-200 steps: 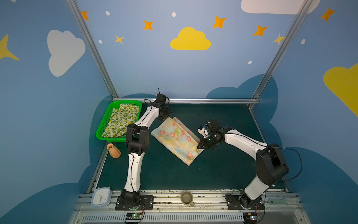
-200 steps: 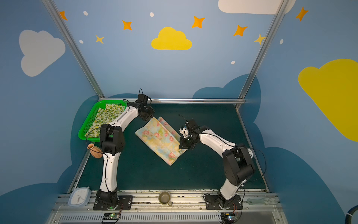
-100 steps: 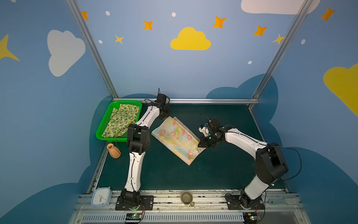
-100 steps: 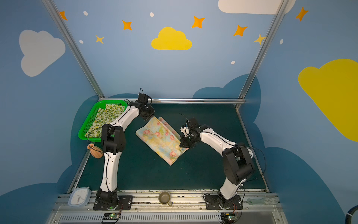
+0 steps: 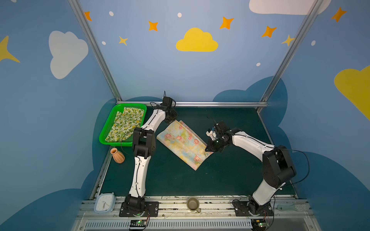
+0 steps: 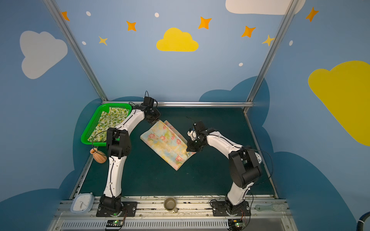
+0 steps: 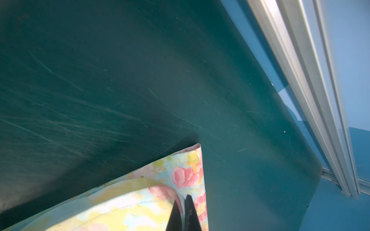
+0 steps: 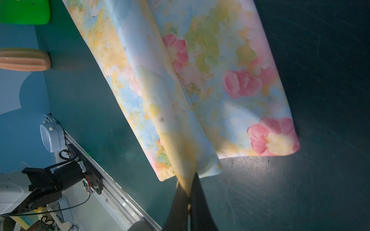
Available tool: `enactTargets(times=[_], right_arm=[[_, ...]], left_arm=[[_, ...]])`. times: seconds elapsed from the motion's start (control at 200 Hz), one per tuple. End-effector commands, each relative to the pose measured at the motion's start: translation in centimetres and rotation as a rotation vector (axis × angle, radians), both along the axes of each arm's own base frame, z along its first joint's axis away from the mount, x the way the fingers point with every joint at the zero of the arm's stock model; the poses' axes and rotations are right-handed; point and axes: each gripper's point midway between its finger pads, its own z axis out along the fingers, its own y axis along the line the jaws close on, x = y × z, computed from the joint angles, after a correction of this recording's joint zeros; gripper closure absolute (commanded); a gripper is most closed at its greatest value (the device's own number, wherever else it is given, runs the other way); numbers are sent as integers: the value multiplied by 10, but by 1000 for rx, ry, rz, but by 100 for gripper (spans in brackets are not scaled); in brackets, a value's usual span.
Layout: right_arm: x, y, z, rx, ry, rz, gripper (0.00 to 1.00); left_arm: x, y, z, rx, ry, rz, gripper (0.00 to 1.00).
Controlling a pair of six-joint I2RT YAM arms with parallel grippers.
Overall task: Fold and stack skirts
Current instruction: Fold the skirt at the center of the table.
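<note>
In both top views the flower skirt (image 5: 181, 144) (image 6: 166, 146) is lying folded and slantwise in the middle of the worktop (image 5: 230, 176), while the lemon skirt (image 5: 126, 124) is lying in the basket (image 5: 108, 142) at the far left corner. The left tool (image 5: 173, 120) is pressing at the flower skirt's far corner, and the right tool (image 5: 208, 150) is sitting at its right edge, near the front corner. In the left wrist view the left tool (image 7: 182, 200) is clenched, its two dark tips pinching a raised fold of the flower skirt (image 7: 140, 204) just beside a corner that is resting on the worktop. In the right wrist view the right tool (image 8: 189, 186) is clamping a yellowish layer of the flower skirt (image 8: 220, 80), holding it a little above the layers spread beneath, with the basket (image 8: 24, 12) and a vase (image 8: 24, 59) showing beyond the cloth.
</note>
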Motion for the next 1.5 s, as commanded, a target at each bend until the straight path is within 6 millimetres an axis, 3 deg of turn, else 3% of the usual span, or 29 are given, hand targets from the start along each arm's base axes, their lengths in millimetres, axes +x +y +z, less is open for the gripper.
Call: enactTargets(times=[0.0, 1.497], right_arm=[[-7, -9, -6, -43, 58, -7, 100], [2, -16, -36, -81, 161, -46, 100]], left_arm=[[12, 14, -10, 27, -9, 43, 96], [10, 13, -45, 42, 58, 33, 96]])
